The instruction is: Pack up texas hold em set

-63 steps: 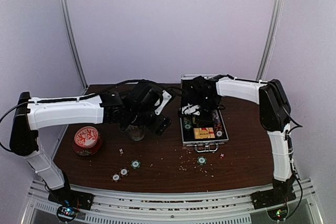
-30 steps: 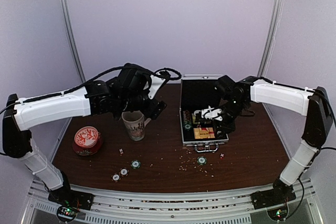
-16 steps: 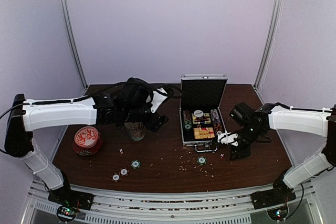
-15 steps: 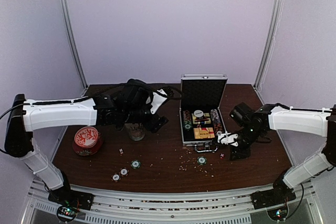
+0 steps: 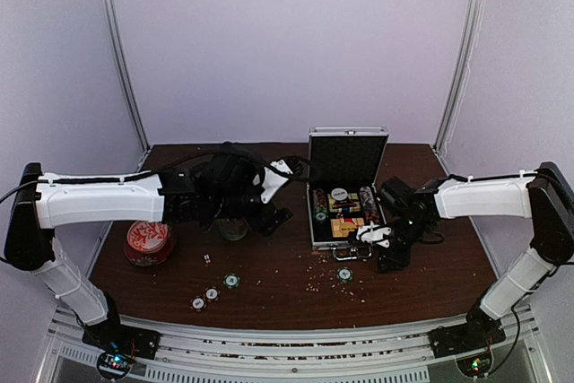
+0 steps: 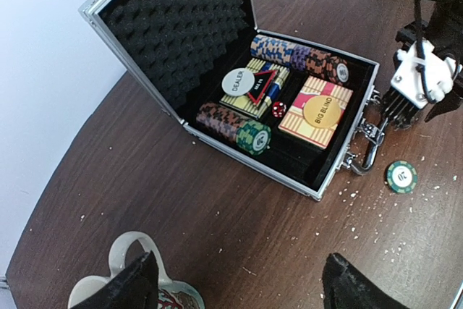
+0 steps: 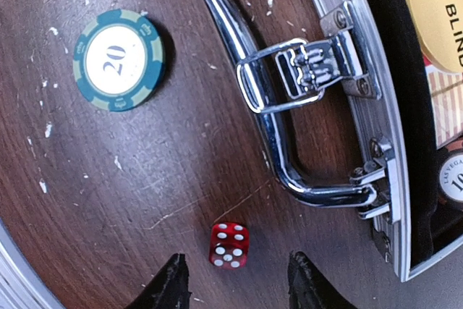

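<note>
Hovering just in front of the case (image 6: 246, 163), the right gripper (image 7: 239, 280) is straddling a red die (image 7: 229, 245). Its fingers are standing apart with bare wood showing on both sides of the die, so it is released and grasping nothing. It is lining up this way, I judge, because the die is small and needs a centred pinch. The die is lying loose on the table beside the metal handle (image 7: 249, 106), which is folded flat toward the gripper.

A green chip (image 7: 119, 59) is lying a little farther out in front of the case, also waiting to be packed. The case is sitting open with its lid propped up, which is leaving the tray free for dropping pieces in. Rows of chips, the dealer button (image 6: 238, 82) and the card box (image 6: 269, 86) are already resting inside.

The left gripper (image 6: 239, 287) is hanging well to the left of the case, above the mug (image 6: 126, 251), spread wide and empty. It is probably keeping clear of the other arm. Three more chips (image 5: 213, 293) are lying well to the front-left of the case, near what may be another tiny die, too small to tell.
</note>
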### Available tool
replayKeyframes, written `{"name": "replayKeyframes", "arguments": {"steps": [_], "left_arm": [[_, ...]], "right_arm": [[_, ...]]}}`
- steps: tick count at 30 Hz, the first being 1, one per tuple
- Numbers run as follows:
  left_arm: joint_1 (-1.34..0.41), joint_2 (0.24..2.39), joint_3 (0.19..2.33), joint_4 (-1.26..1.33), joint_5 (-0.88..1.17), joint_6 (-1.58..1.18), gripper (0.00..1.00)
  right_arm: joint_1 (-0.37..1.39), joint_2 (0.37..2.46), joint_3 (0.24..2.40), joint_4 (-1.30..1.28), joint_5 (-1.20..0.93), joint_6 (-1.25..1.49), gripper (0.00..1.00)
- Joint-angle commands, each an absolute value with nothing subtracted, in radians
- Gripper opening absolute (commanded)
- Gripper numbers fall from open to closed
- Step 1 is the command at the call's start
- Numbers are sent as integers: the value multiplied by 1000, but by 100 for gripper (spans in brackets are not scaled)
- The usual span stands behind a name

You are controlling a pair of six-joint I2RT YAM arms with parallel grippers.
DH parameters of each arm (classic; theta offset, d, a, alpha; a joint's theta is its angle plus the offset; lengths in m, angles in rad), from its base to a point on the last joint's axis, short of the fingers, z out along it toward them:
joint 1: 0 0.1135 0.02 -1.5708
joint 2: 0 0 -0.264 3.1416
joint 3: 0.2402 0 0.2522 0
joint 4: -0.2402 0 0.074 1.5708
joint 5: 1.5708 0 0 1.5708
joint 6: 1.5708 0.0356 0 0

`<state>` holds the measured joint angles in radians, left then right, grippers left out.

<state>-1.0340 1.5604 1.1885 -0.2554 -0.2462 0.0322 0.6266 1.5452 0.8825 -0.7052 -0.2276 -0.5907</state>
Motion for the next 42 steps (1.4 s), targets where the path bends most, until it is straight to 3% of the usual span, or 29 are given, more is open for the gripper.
{"name": "replayKeyframes", "arguments": {"steps": [1, 22, 29, 42], "left_arm": [[-1055, 1537, 1184, -225, -262, 54, 79], [-1071, 1555, 1187, -232, -277, 63, 80], [-1071, 1553, 1187, -232, -288, 63, 79], [-1079, 1558, 1186, -232, -285, 62, 79]], "right_arm": [[641, 1574, 921, -695, -208, -559, 46], [645, 1640, 979, -766, -230, -572, 13], [640, 1622, 1164, -870, -235, -599, 11], [619, 1874, 1451, -795, -117, -528, 11]]}}
